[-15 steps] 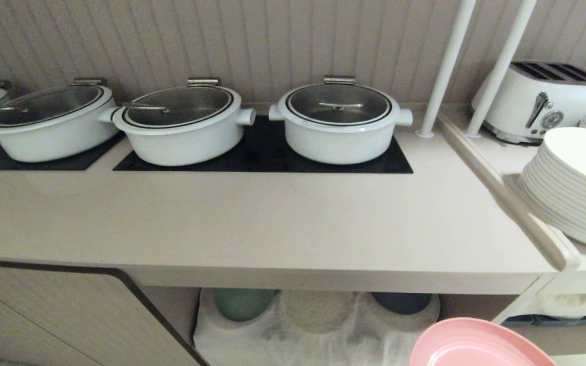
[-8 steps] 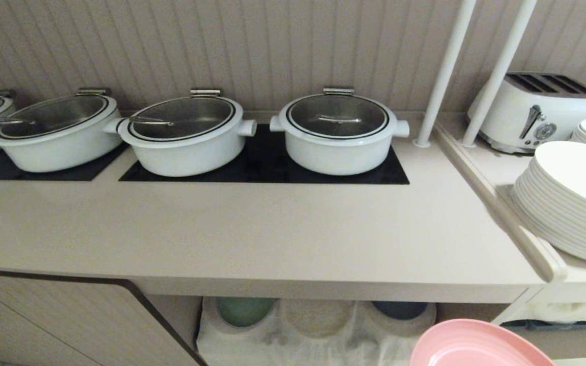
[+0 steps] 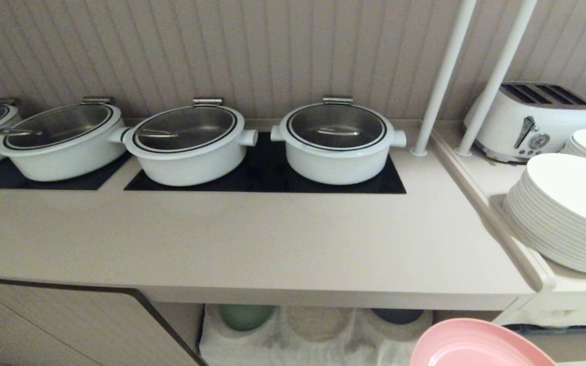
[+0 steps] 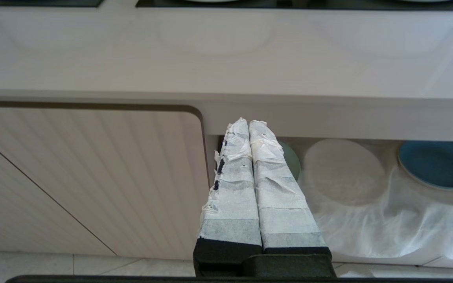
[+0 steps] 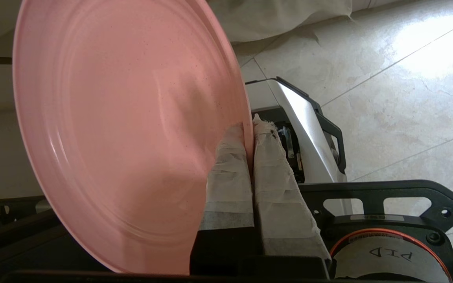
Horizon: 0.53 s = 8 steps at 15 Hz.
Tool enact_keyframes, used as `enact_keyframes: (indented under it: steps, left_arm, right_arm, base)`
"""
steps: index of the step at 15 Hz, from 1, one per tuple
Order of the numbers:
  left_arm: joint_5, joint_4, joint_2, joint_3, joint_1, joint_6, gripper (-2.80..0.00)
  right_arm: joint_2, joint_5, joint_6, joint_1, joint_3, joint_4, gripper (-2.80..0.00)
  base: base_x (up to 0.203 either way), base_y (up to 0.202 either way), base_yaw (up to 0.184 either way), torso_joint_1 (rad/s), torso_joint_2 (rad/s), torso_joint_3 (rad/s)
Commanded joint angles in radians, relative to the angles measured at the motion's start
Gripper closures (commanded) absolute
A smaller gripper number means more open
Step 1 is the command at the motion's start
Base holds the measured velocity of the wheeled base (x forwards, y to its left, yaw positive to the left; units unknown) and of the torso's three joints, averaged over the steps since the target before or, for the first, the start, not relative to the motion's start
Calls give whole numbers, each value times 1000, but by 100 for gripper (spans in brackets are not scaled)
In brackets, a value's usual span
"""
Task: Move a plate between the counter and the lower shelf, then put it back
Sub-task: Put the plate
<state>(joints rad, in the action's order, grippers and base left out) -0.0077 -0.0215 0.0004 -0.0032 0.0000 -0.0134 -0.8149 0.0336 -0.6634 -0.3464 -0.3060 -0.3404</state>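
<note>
Your right gripper is clamped tight on the rim of the plate, holding it low at the near right, in front of the counter. Your left gripper, fingers pressed together and empty, faces the lower shelf

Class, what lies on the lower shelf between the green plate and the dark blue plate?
A round cloth-covered hump between the green plate and dark blue plate, clearest in the left wrist view.

Salmon-pink plate with low rim, held clear of beige counter, outside cloth-lined lower shelf
</note>
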Motion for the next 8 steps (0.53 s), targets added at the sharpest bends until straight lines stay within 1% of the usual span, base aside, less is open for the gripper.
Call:
enact_keyframes:
  steps: [1, 4, 8]
  left_arm:
    - [0, 0, 0, 0, 0, 0, 0]
    - [0, 0, 0, 0, 0, 0, 0]
    - [0, 0, 0, 0, 0, 0, 0]
  right_arm:
    - [0, 0, -4, -1, -1, -2, 0]
    - [0, 0, -4, -5, -1, -2, 0]
    - [0, 0, -4, -6, 0, -2, 0]
  base:
    - [0, 0, 0, 154, -303, -156]
    - [0, 0, 0, 137, -260, -137]
    - [0, 0, 0, 97, -184, -93]
